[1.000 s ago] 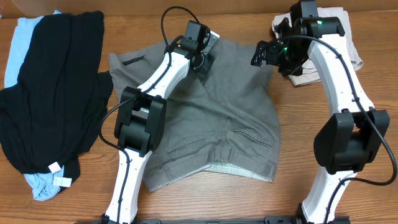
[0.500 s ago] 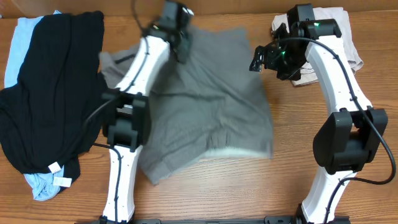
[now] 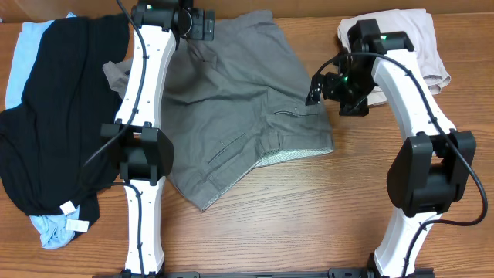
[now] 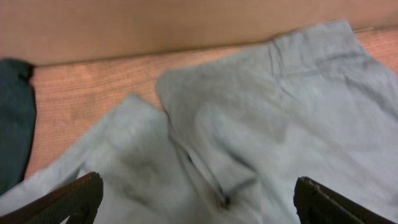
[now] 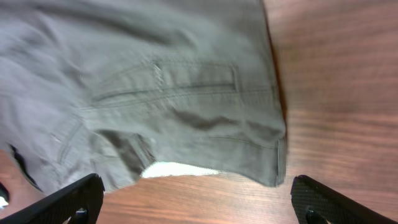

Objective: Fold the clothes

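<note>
Grey shorts lie rumpled on the far middle of the table. The left gripper hovers over their far edge, fingers spread and empty. The right gripper is beside their right side, also spread and empty. The step is probably flattening; next, each gripper needs a hold on an edge.

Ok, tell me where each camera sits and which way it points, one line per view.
Overhead: fixed above the table, looking straight down on grey-olive shorts, black garment and beige shorts; left arm and right arm show.
Left wrist: near the table's far edge, looking down at the shorts' far end and a pocket; fingertips of the open left hand at the bottom corners.
Right wrist: over the shorts' waistband corner and the table; open right hand, fingertips likewise.
Shared: all three show the shorts.
</note>
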